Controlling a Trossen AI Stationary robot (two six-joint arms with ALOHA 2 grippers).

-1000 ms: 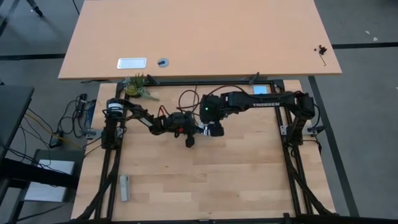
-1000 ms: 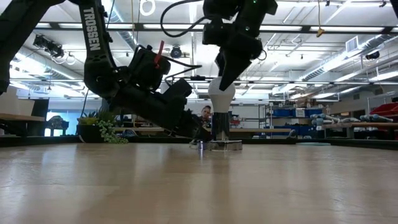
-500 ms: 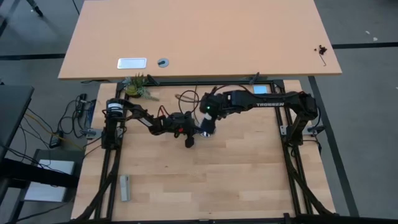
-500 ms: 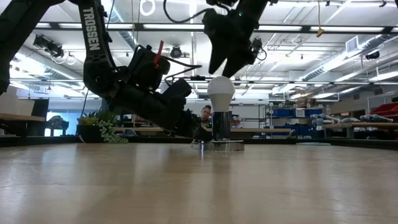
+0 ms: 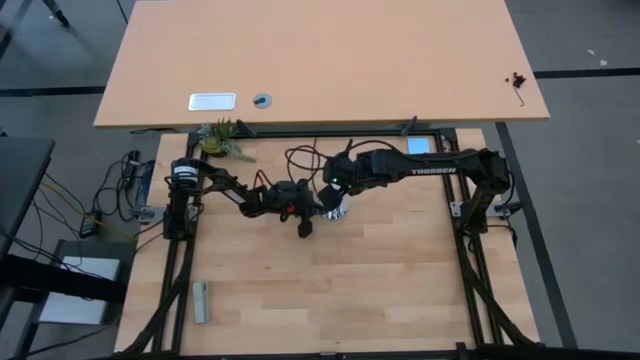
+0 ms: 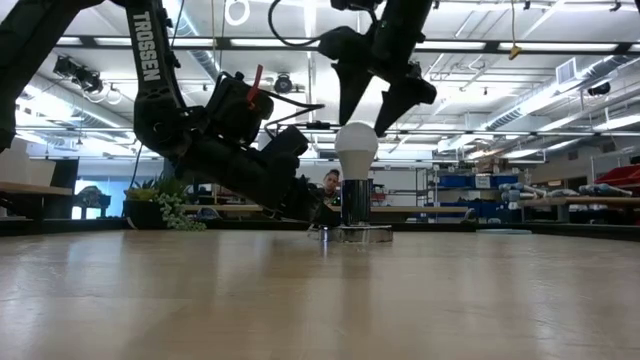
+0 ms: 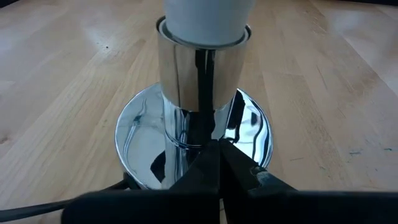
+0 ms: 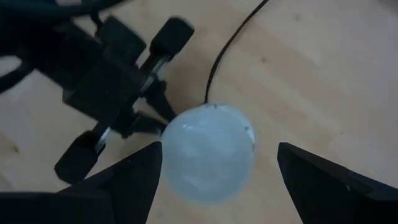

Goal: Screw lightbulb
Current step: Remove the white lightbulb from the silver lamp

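Fingers of the right gripper [image 5: 337,205] stood spread above the lightbulb [image 5: 336,209] in the high view, near the middle of the bench [image 5: 400,270]; the left gripper [image 5: 318,212] lay just beside the socket. In the low view, those spread fingers [image 6: 352,92] hung clear of the lightbulb, which stood upright in the socket [image 6: 356,208]. The left wrist view showed the left fingers [image 7: 214,163] closed at the socket's base. The right wrist view showed the dome centred between open fingers. Judged a regrasp between turns; next, lower squarely and close on the dome.
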